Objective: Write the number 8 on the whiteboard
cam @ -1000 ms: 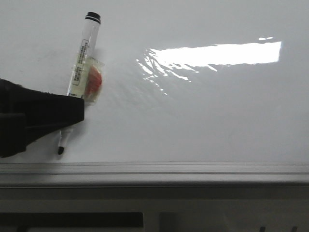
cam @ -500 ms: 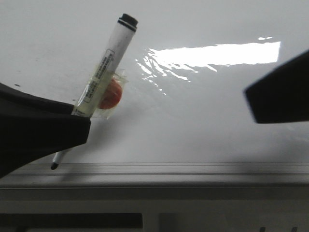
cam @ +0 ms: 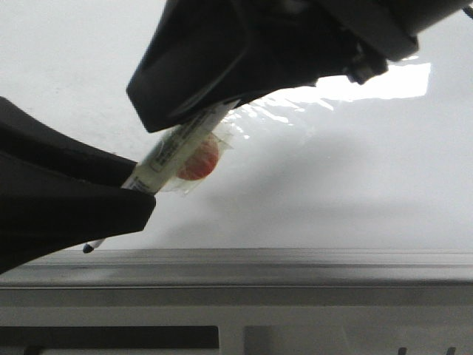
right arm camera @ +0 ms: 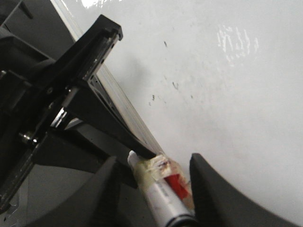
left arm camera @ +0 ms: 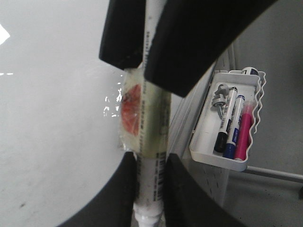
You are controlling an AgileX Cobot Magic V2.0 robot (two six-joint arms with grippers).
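My left gripper (cam: 140,196) is shut on a white marker (cam: 174,151) wrapped in clear tape with a red patch. It holds the marker tilted, the black tip (cam: 88,248) low by the grey rail (cam: 295,259) of the whiteboard (cam: 332,185). In the left wrist view my left gripper (left arm camera: 150,165) clamps the barrel (left arm camera: 154,132). My right gripper (cam: 185,111) reaches down over the marker's upper end. In the right wrist view my right gripper (right arm camera: 154,161) is open, its fingers either side of the marker (right arm camera: 163,194). No number 8 shows on the whiteboard (right arm camera: 227,94).
A white tray (left arm camera: 208,137) beside the board's edge holds black, blue and pink markers. Small black specks (right arm camera: 174,86) dot the whiteboard. Bright glare (cam: 392,81) lies on the board's upper right. The two grippers are close together around the marker.
My right gripper came in from the right and now straddles the marker's upper end. My left gripper tilted the marker further over to the right, its tip staying low by the rail.
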